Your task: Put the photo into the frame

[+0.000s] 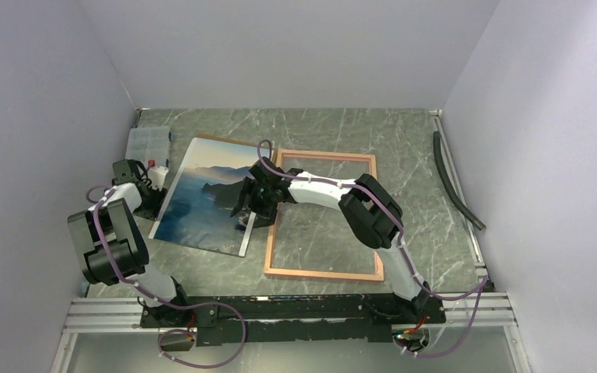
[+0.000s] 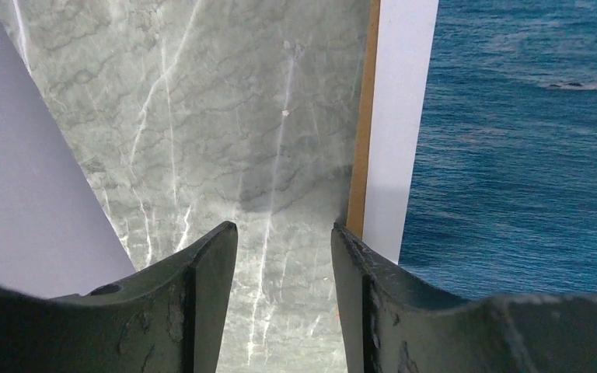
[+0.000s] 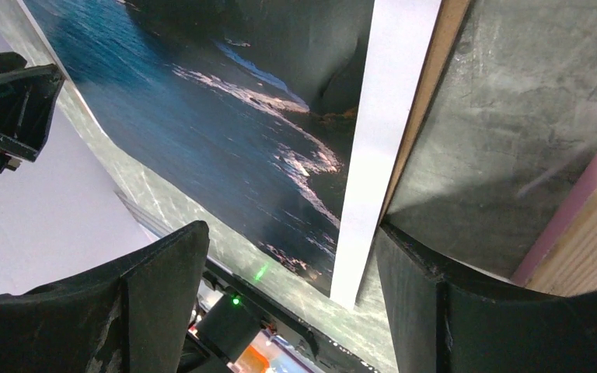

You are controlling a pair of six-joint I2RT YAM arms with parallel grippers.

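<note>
The photo (image 1: 206,198), dark mountains and blue water with a white border, lies left of centre on a brown backing board (image 1: 225,141). The frame (image 1: 322,272) lies flat to its right, with tan-pink rails. My right gripper (image 1: 247,214) is open at the photo's right edge. In the right wrist view its jaws (image 3: 291,229) straddle the photo's white border (image 3: 373,155), with the board edge (image 3: 427,101) and the frame rail (image 3: 591,210) to the right. My left gripper (image 1: 154,186) is open and empty at the photo's left edge. In the left wrist view (image 2: 284,229) its right finger is beside the board edge (image 2: 361,140) and the photo (image 2: 513,140).
A clear plastic box (image 1: 148,144) stands at the back left, close to my left arm. A black hose (image 1: 455,183) lies along the right wall. An aluminium rail (image 1: 295,307) runs along the near edge. Walls enclose the table on three sides.
</note>
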